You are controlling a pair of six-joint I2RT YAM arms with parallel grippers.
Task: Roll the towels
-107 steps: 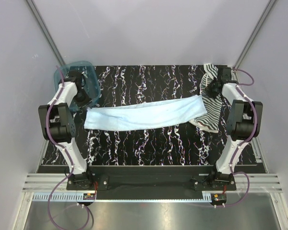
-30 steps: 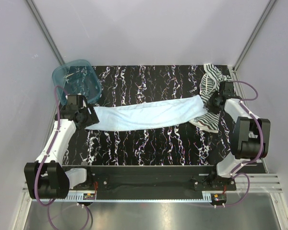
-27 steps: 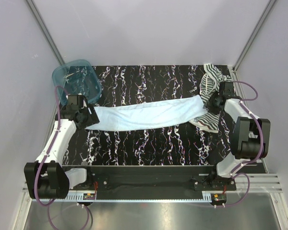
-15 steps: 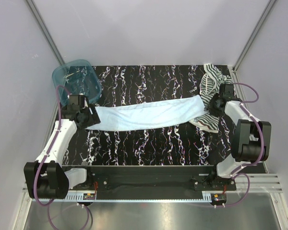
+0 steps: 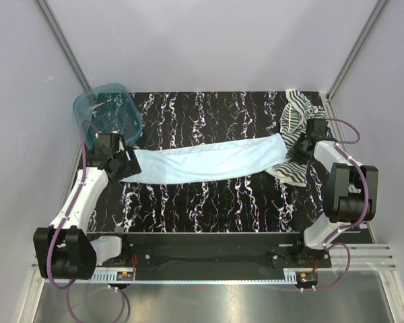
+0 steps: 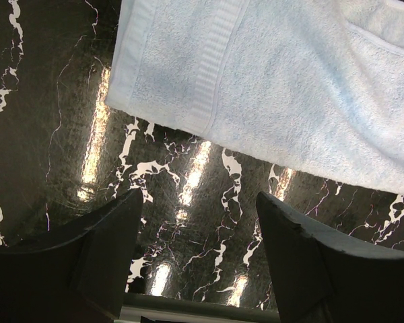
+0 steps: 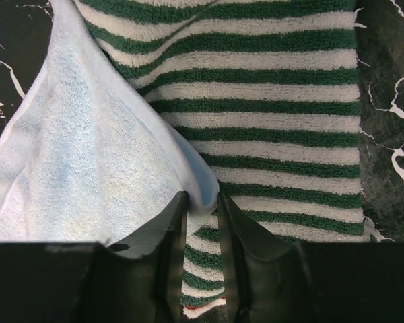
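Observation:
The pale blue towel [image 5: 202,161] lies stretched across the black marbled table [image 5: 209,202]; its right end overlaps the green-and-white striped towel [image 5: 297,116], which is crumpled at the right edge. My right gripper [image 5: 293,149] is at that overlap. In the right wrist view its jaws [image 7: 200,202] are closing on a raised fold of the blue towel [image 7: 87,155] above the striped towel [image 7: 276,121]. My left gripper [image 5: 123,165] hovers open just off the blue towel's left end. In the left wrist view the left gripper [image 6: 198,202] has only bare table between its fingers, and the towel's hem [image 6: 209,81] lies beyond the tips.
A translucent teal tub [image 5: 108,113] stands at the table's far left corner, just behind the left arm. Grey walls close in on both sides. The arm bases and a metal rail [image 5: 209,256] run along the near edge.
The right jaws are now slightly open at the blue towel's right edge and the wrist has shifted slightly. The left arm has risen and its jaws have opened wider.

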